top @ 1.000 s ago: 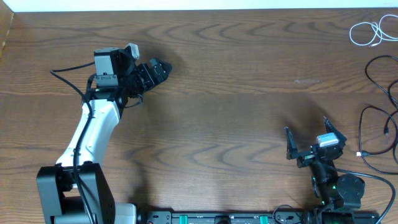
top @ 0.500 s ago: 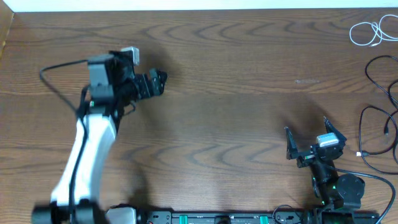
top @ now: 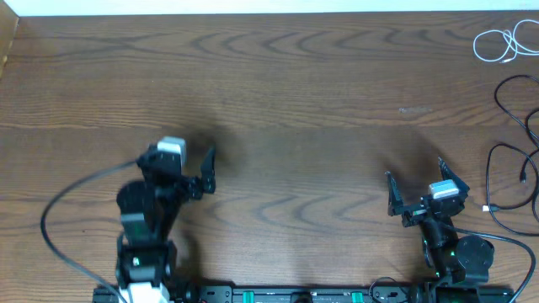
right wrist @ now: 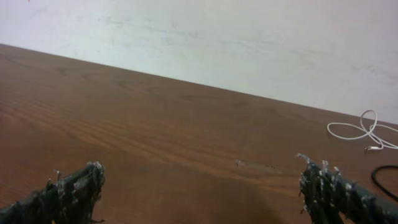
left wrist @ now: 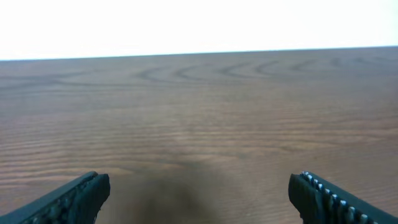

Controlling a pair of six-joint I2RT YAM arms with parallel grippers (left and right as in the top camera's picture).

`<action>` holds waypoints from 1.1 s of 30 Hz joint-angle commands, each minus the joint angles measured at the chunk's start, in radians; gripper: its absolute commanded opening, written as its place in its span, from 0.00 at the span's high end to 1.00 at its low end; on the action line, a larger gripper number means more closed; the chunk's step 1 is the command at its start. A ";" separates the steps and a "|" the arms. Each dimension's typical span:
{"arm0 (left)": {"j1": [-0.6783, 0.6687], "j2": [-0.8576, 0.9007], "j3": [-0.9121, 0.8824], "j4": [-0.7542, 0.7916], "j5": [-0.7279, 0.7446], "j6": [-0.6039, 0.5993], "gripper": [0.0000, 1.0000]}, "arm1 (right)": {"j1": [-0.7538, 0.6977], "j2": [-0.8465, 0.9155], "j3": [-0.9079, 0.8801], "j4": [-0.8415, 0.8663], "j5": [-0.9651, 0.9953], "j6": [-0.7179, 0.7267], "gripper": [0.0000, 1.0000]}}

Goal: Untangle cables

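1. The left fingers (top: 203, 172) and right fingers (top: 418, 187) both stand open and hold nothing.
2. The white cable (top: 495, 42) and black cables (top: 515, 160) lie right of the right fingers. It is best to pinch one strand only.

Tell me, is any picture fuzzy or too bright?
Left wrist view: washed-out white on top, soft table, dark shadow by the left gripper. Right wrist view: the right gripper looks fuzzy, the white cable clearer. Overhead view: left arm blurred by motion, with soft shadows.
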 commanded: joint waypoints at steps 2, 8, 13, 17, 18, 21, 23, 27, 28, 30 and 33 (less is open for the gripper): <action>-0.001 -0.176 -0.116 0.013 -0.047 0.015 0.03 | 0.005 -0.007 -0.002 -0.005 0.000 0.015 0.01; -0.001 -0.352 -0.230 0.013 -0.063 0.013 0.03 | 0.005 -0.007 -0.002 -0.005 0.000 0.015 0.01; -0.002 -0.450 -0.267 -0.053 -0.076 0.013 0.03 | 0.005 -0.007 -0.002 -0.005 0.001 0.015 0.01; -0.002 -0.525 -0.267 -0.141 -0.075 0.014 0.03 | 0.005 -0.007 -0.002 -0.005 0.001 0.015 0.01; -0.002 -0.542 -0.267 -0.168 -0.075 0.014 0.03 | 0.005 -0.007 -0.002 -0.005 0.000 0.015 0.01; -0.002 -0.601 -0.266 -0.183 -0.074 0.013 0.03 | 0.005 -0.007 -0.002 -0.005 0.001 0.015 0.01; -0.002 -0.599 -0.266 -0.182 -0.075 0.013 0.03 | 0.005 -0.007 -0.002 -0.005 0.000 0.015 0.01; -0.002 -0.596 -0.266 -0.180 -0.075 0.013 0.03 | 0.005 -0.007 -0.002 -0.005 0.000 0.015 0.01; -0.002 -0.595 -0.266 -0.180 -0.075 0.013 0.03 | 0.005 -0.007 -0.002 -0.005 0.001 0.015 0.01; -0.002 -0.590 -0.266 -0.180 -0.075 0.013 0.03 | 0.005 -0.007 -0.002 -0.005 0.001 0.015 0.01; -0.002 -0.577 -0.266 -0.180 -0.075 0.013 0.03 | 0.005 -0.007 -0.002 -0.005 0.000 0.015 0.01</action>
